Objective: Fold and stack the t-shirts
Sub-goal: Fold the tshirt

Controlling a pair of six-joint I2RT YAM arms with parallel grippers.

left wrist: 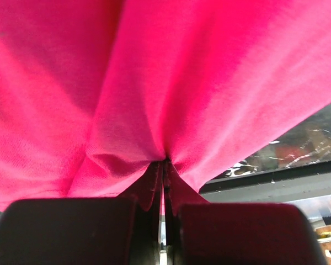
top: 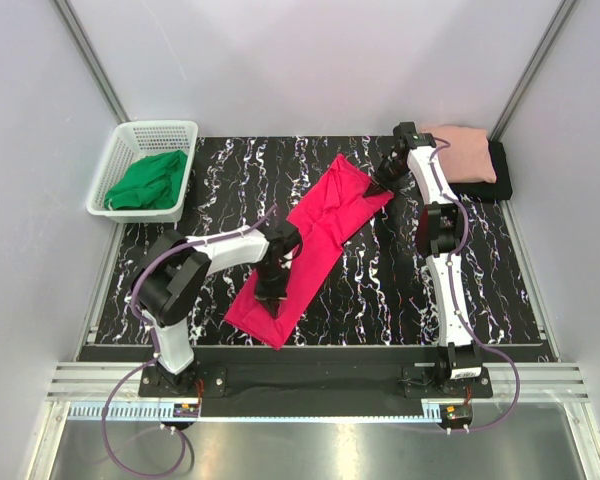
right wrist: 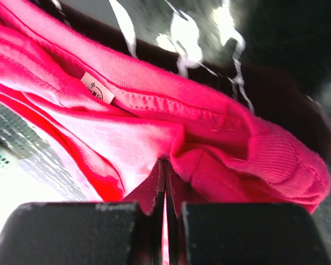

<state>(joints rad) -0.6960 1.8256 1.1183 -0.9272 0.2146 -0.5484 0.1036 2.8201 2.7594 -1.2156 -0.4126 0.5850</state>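
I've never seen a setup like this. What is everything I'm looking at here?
crimson-pink t-shirt: one, bright pink, stretched diagonally across the middle of the table
salmon-pink t-shirt: one, pale pink, folded, on top of the black one at the far right corner
black t-shirt: one, black, folded beneath it
basket: one, white, far left corner
green cloth: one, green, bunched inside the basket
table: one, black with white marbling
left arm, right arm: two, white and black, bases at the near edge
left fingers: black, shut on the crimson shirt's near end
right fingers: black, shut on its far end
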